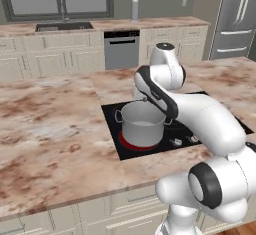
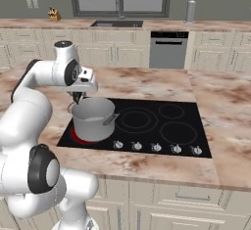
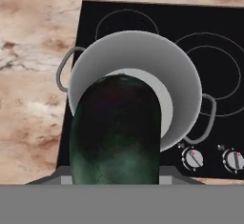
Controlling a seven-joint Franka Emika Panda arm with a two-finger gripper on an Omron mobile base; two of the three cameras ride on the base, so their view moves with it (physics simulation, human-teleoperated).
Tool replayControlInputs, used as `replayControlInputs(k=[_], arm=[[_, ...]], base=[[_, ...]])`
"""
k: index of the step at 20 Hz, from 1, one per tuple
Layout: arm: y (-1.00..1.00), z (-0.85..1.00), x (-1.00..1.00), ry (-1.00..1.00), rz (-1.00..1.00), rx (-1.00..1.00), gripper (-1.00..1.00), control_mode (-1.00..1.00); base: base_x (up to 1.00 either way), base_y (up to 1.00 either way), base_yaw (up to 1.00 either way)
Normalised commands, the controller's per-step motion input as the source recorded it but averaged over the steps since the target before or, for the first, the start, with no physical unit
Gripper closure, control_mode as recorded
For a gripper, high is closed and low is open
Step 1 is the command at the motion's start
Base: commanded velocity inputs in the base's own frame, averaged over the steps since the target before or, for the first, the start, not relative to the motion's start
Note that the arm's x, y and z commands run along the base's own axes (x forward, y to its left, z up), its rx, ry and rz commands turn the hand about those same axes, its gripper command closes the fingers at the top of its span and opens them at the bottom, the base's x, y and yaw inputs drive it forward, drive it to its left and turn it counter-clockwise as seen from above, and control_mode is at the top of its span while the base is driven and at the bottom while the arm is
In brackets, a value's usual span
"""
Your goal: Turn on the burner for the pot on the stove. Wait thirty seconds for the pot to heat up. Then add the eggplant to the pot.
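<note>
The grey steel pot [image 1: 141, 124] [image 2: 93, 119] [image 3: 183, 75] stands lidless on the front left zone of the black glass stove [image 1: 112, 115] [image 2: 162, 121] [image 3: 219, 27]. Under it the burner [image 1: 128, 143] [image 2: 77, 137] glows red around the pot's base. My gripper [image 2: 77, 97] hangs just above the pot's far left rim, shut on the eggplant [image 3: 114, 132]. In the hand view the dark, greenish eggplant hangs over the pot's open mouth and hides my fingertips. The pot looks empty inside.
A row of small silver knobs [image 2: 157, 147] [image 3: 193, 157] lines the stove's front edge. Marble counter surrounds the cooktop. Across the room are a sink [image 2: 116, 23], a dishwasher [image 1: 121, 49] [image 2: 168, 49], a fridge [image 1: 235, 19] and a knife block [image 2: 54, 14].
</note>
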Motion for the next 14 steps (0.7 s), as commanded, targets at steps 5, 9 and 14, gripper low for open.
replayControlInputs(k=[5, 9, 14], arm=[[0.00, -0.30, 0.03, 0.00, 0.00, 0.00, 1.00, -1.00], [0.00, -0.28, 0.08, 0.00, 0.00, 0.00, 1.00, -1.00], [-0.02, -0.13, 0.38, 0.00, 0.00, 0.00, 1.00, -1.00]], base=[[0.00, 0.00, 0.00], [0.00, 0.00, 0.00], [0.00, 0.00, 0.00]])
